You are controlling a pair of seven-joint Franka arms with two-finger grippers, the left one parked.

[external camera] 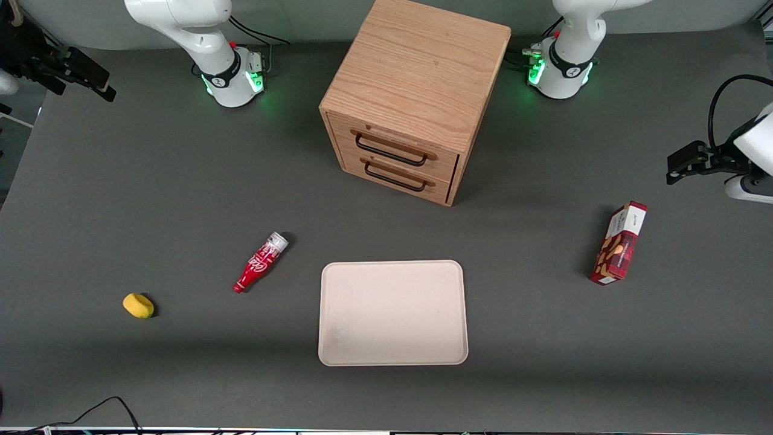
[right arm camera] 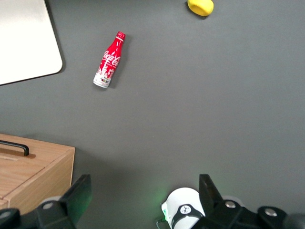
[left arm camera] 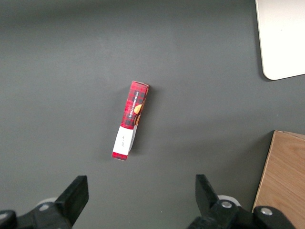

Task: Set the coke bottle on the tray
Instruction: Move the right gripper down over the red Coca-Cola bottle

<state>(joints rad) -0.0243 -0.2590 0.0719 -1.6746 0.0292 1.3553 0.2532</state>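
bottle: the coke bottle [external camera: 261, 262] lies flat on the grey table [external camera: 151, 181], beside the tray [external camera: 392, 356] and not touching it, toward the working arm's end

axis: slantwise; red neck nearer the front camera, silvery end toward the wooden drawer cabinet [external camera: 416, 90]

claw: the gripper [right arm camera: 143, 200] is parked high by its own base, fingers spread and holding nothing, well apart from the bottle

reach: I'd say it must travel out toward the front camera and come down

writing: white Coca-Cola script on the bottle; the snack box [external camera: 619, 244] print is unreadable
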